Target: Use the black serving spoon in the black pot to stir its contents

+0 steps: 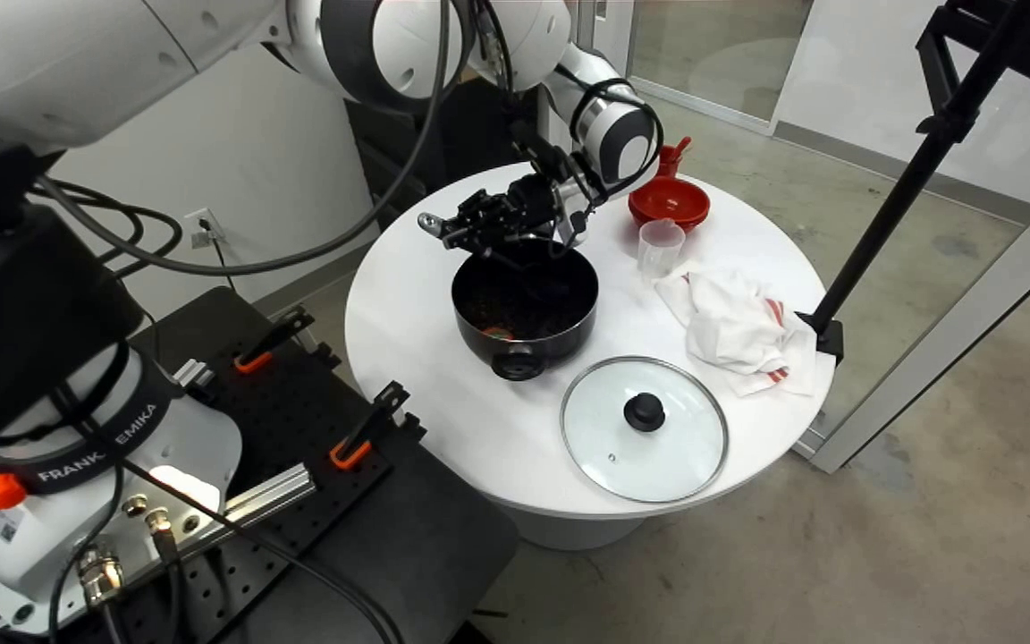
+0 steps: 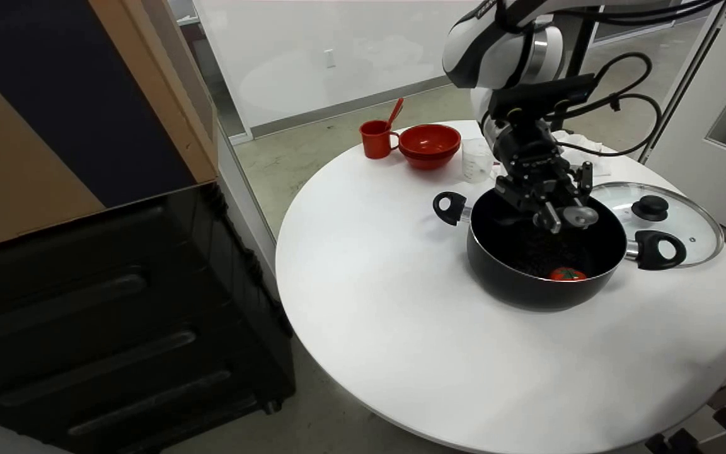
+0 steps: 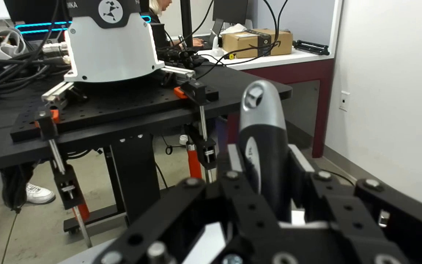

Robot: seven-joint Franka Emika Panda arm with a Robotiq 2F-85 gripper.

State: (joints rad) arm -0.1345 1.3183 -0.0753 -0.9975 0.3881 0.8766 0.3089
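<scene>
The black pot [image 1: 560,344] stands uncovered on the round white table, also in an exterior view [image 2: 527,295]. Its contents are dark pieces with an orange-red piece [image 2: 568,273] near the wall, also in an exterior view [image 1: 497,334]. My gripper [image 3: 267,157] is shut around the handle of the black serving spoon [image 3: 267,139], whose silver-tipped end points out past the fingers. That end shows in both exterior views [image 1: 430,224] [image 2: 580,216]. The gripper [image 2: 563,205] is over the pot's opening. The spoon's head is hard to make out in the dark interior.
The glass lid [image 1: 604,438] lies flat beside the pot. Red bowls [image 2: 429,142], a red cup [image 2: 375,140] and a clear cup [image 2: 476,162] stand on the table's far side. A white towel [image 1: 730,322] lies near a black pole [image 1: 890,206].
</scene>
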